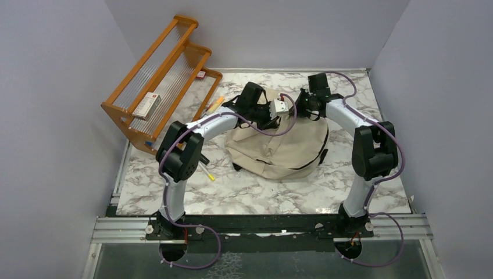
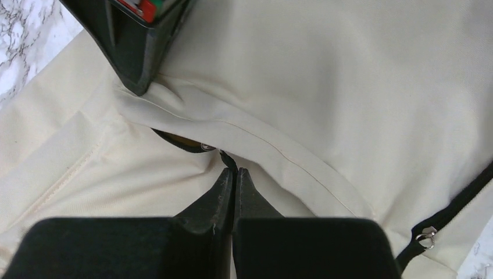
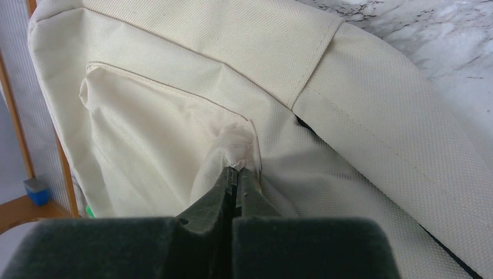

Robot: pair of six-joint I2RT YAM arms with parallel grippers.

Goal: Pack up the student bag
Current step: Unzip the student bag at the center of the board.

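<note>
The student bag (image 1: 279, 148), a beige canvas backpack with black zipper lines, lies in the middle of the marble table. Both grippers are at its far end. My left gripper (image 1: 283, 118) is shut; in the left wrist view its tips (image 2: 234, 172) pinch a small black tab (image 2: 228, 159) under a fold of the bag's beige fabric (image 2: 325, 87). A narrow dark gap (image 2: 180, 139) shows under that fold. My right gripper (image 1: 296, 109) is shut; in the right wrist view its tips (image 3: 235, 170) pinch a bunched bit of beige cloth (image 3: 235, 145) at a pocket corner.
An orange wooden rack (image 1: 157, 87) stands at the back left with a small box (image 1: 150, 104) on it. Pens (image 1: 214, 104) lie by the rack, and a yellow-tipped one (image 1: 208, 173) lies near my left arm. Grey walls close in on three sides.
</note>
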